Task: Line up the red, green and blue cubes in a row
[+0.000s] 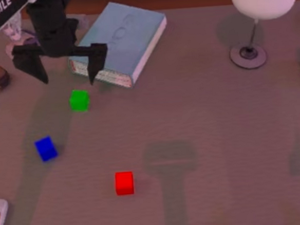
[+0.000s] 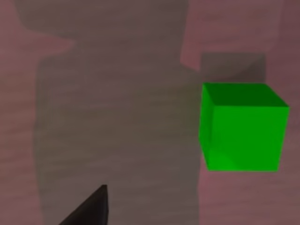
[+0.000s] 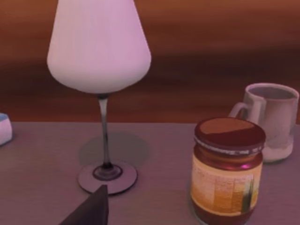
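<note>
Nearest the desk's front edge sits the small bright red cube (image 1: 124, 183), alone on bare desk (image 1: 217, 118). Further back and to the left is the small deep blue cube (image 1: 46, 148), then the small bright green cube (image 1: 79, 100) (image 2: 243, 126) behind it, near the pale-blue hardcover book (image 1: 122, 40). The 3 cubes are well apart and form a loose slanted curve, not a row, so by my read nothing is lined up yet; all 3 placements are left to do.

L gripper (image 1: 67, 67) hangs above the desk just behind the green cube, jaws released w/ a wide gap, nothing between them. The left wrist view shows the green cube off to one side of the fingers, not centred. Probably the approach to a 1st pick.

R arm is parked off the desk's right side; its wrist view faces a white wine glass (image 3: 99, 51), a brown-lidded jar (image 3: 228, 171) and a pale mug (image 3: 273, 119). Only one dark fingertip shows there, so can't tell its jaw state.

Room: centre and right of the desk are wide open, good for a row. The book's edge is close behind the green cube, so it's tight there for the far finger.
</note>
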Tool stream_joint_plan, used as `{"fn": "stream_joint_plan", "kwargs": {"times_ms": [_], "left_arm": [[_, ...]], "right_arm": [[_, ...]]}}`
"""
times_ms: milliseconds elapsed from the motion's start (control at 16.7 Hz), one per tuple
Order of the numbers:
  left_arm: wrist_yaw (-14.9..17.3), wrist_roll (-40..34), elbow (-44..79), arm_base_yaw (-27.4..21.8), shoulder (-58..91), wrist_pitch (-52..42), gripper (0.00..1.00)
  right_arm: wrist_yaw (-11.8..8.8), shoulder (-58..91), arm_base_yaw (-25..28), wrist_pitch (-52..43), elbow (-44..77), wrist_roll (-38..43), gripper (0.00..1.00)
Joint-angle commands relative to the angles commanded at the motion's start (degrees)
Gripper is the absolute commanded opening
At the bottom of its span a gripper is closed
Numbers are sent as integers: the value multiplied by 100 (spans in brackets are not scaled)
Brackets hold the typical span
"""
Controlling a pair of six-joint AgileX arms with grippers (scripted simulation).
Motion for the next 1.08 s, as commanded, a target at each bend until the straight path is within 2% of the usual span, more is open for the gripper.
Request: {"fn": "stream_joint_plan", "kwargs": {"times_ms": [240, 600, 900, 1080], "left_arm": [[0, 2, -230, 3, 19, 234, 100], [3, 10, -1191, 7, 265, 1481, 100], [4, 10, -1285, 7, 298, 1583, 100], [4, 10, -1285, 7, 298, 1583, 77]], "right_arm": [[0, 0, 0, 0, 0, 0, 100], [0, 0, 0, 0, 0, 0, 100], [0, 0, 0, 0, 0, 0, 100], [0, 0, 0, 0, 0, 0, 100]]}}
